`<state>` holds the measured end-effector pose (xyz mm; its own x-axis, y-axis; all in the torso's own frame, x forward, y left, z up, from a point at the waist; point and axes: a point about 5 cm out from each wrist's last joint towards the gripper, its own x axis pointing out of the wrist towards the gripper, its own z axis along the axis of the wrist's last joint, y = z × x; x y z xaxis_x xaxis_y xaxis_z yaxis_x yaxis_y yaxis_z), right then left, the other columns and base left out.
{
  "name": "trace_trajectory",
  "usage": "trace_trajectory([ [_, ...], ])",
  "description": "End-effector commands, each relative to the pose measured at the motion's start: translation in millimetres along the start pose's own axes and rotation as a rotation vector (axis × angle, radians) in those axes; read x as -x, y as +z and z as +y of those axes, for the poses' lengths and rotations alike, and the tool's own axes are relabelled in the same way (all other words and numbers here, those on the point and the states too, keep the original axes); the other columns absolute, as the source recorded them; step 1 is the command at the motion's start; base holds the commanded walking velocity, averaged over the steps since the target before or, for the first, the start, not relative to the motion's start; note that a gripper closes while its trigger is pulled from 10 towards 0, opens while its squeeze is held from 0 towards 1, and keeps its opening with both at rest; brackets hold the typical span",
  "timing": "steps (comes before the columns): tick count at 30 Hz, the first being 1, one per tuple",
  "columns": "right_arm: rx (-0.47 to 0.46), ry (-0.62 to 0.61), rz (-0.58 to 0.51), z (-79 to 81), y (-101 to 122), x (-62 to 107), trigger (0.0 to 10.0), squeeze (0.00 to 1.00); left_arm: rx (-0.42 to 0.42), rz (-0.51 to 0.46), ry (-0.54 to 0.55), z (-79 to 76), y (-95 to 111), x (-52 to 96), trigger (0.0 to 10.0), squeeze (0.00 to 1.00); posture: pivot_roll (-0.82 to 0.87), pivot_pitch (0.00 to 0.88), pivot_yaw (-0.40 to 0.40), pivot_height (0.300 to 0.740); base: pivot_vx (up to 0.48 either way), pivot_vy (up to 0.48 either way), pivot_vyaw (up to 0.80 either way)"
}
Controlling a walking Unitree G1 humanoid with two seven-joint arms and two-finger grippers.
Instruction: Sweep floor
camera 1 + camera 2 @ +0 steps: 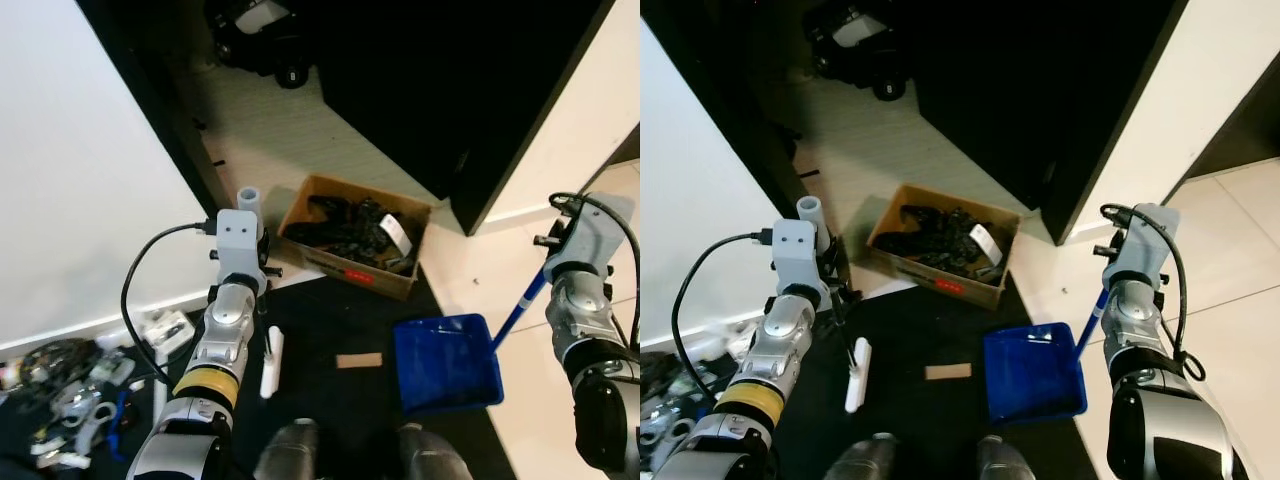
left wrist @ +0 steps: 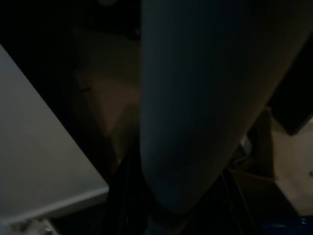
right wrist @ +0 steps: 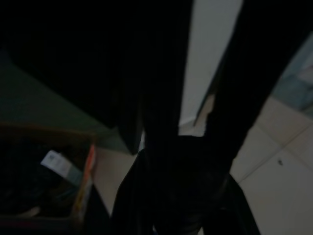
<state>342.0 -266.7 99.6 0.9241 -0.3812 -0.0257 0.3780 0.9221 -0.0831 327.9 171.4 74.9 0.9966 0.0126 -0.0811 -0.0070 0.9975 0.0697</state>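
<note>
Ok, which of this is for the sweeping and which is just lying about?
For the job:
- broom, at the left end effector
- blue dustpan
- tan scrap on the dark floor

Lying about:
- cardboard box of black items
- cluttered bits

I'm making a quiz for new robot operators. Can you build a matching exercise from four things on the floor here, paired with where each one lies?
Things:
1. blue dustpan
2. cardboard box
3. brown scrap
4. white broom head

Places:
A. on the dark mat, between broom head and dustpan
B. by the left arm, on the mat
C. ahead, holding dark items
D. toward the right arm, on a blue handle

Pairs: 1-D, 2-C, 3-A, 4-B
</note>
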Motion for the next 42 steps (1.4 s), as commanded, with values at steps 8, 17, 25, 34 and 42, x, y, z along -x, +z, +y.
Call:
trace_trajectory([
  [8, 0.014, -0.014, -0.019, -8.1, 1, 0.0, 10.0, 0.00, 0.034, 0.067, 0.029, 1.3, -15, 5.6, 10.0, 0.00, 0.00, 0.158, -0.002, 0.740, 0.000, 0.000, 0.00],
  [17, 0.024, 0.002, -0.021, -4.1, 1, 0.2, 10.0, 0.00, -0.011, 0.085, 0.011, 3.2, -16, 4.4, 10.0, 0.00, -0.01, 0.161, -0.004, 0.740, 0.000, 0.000, 0.00],
  [25, 0.035, 0.017, -0.036, 4.3, 8, -2.9, 10.0, 0.00, -0.069, 0.039, -0.015, 2.6, -5, -4.3, 10.0, 0.00, 0.00, 0.195, -0.011, 0.740, 0.000, 0.000, 0.00],
  [34, -0.002, 0.024, -0.021, 13.9, 5, -1.2, 10.0, 0.00, -0.076, -0.056, -0.020, 7.6, 20, -15.2, 10.0, 0.00, 0.04, 0.274, -0.013, 0.740, 0.000, 0.000, 0.00],
  [42, -0.149, 0.058, 0.010, 28.7, -8, 9.0, 10.0, 0.00, -0.078, -0.097, -0.035, 8.8, 31, -21.0, 10.0, 0.00, 0.06, 0.291, -0.007, 0.740, 0.000, 0.000, 0.00],
])
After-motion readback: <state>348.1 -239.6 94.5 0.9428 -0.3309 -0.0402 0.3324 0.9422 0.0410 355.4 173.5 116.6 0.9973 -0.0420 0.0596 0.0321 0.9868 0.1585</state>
